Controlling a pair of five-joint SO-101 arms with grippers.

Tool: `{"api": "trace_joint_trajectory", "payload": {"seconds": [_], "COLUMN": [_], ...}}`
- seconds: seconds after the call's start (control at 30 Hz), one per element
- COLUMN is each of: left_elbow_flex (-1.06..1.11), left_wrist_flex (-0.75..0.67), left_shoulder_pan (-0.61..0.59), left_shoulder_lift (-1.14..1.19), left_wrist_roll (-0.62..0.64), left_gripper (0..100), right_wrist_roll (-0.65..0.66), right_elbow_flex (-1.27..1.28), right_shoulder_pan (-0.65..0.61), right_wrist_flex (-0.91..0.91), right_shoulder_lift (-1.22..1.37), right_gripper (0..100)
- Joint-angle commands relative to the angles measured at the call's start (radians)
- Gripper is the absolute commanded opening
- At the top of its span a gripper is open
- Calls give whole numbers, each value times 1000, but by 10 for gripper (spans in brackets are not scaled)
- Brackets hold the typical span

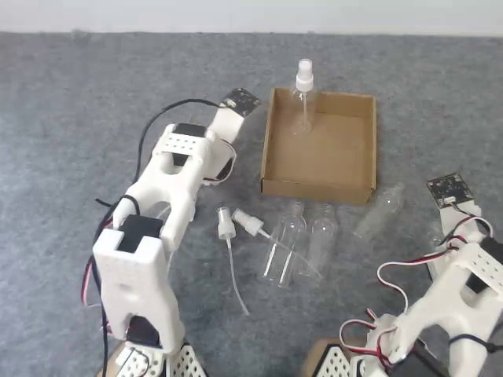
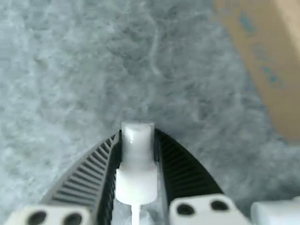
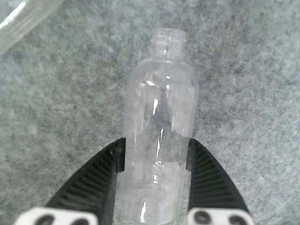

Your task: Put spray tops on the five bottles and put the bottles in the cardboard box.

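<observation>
While the cardboard box by the surface's far edge is holding one capped bottle, both claws are gripping parts.
The right claw is clamping an uncapped bottle, the left claw a spray top; any tilt at joining risks the top seating crooked.

Your right end effector is clamping the lower body of a clear, open-necked bottle over the grey desk, a second bottle lying near.
</observation>
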Motion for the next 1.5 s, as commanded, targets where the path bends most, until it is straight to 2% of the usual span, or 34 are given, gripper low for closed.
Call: {"api": "trace_joint_trajectory", "payload": {"seconds": [0.0,0.23,0.37,0.6,0.73,0.8,1.03,1.2,1.47], "left_elbow_flex": [-39,-16,116,535,674,710,774,786,786], "left_wrist_flex": [44,255,279,51,-35,-54,-138,-143,-143], "left_shoulder_pan": [-38,-89,-80,-12,-15,-15,-15,-6,-6], "left_shoulder_lift": [-141,-460,-611,-829,-913,-937,-950,-950,-950], "left_wrist_roll": [31,163,230,290,288,290,292,292,292], "left_gripper": [9,9,9,10,10,11,11,11,11], "right_wrist_roll": [15,12,-26,-222,-252,-252,-261,-359,-387], "right_elbow_flex": [20,20,18,-49,-60,-60,-123,-273,-393], "right_shoulder_pan": [16,15,16,13,4,-21,-143,-193,-243], "right_wrist_flex": [18,12,16,19,42,62,176,274,340], "right_shoulder_lift": [12,4,4,13,13,13,7,15,116], "right_gripper": [102,102,102,102,103,124,301,310,308]}}
